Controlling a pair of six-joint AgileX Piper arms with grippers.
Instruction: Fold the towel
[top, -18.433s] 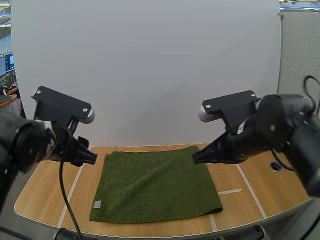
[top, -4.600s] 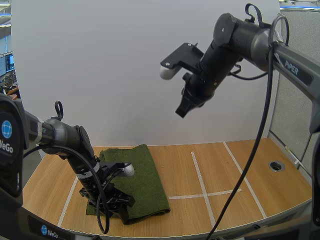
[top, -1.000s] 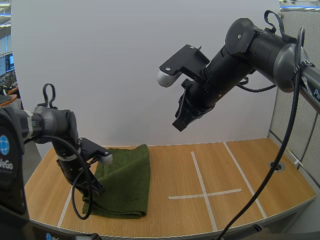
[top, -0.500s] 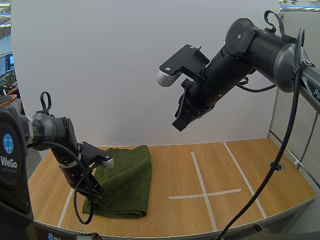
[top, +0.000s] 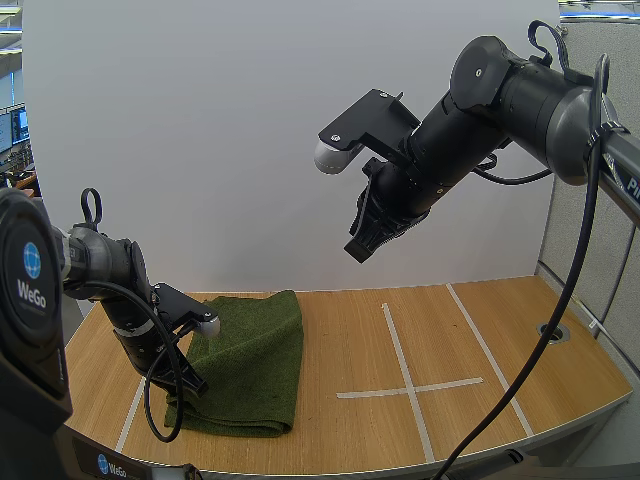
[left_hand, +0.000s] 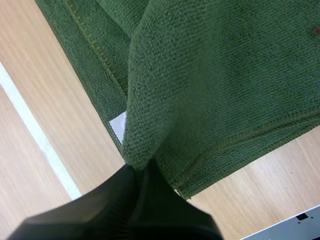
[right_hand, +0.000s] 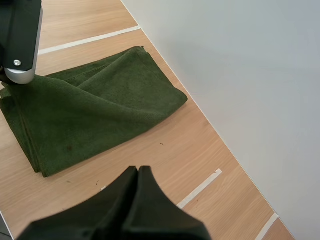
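The green towel lies folded into a narrow strip at the left of the wooden table. My left gripper reaches down to the strip's near left edge. In the left wrist view its fingers lie together, pinching a raised fold of the towel at the tips. A white label peeks out beside that fold. My right gripper hangs high above the table's middle, shut on nothing. The right wrist view looks past its closed tips down on the towel.
White tape lines cross on the table right of the towel, and another tape line runs along its left side. A round hole sits near the right edge. A white wall panel stands behind the table.
My left arm has come down a long way, its tips now at the towel's near left edge. The towel has gone from lying wide across the middle to a narrow folded strip at the left. The right arm has moved and risen a little.
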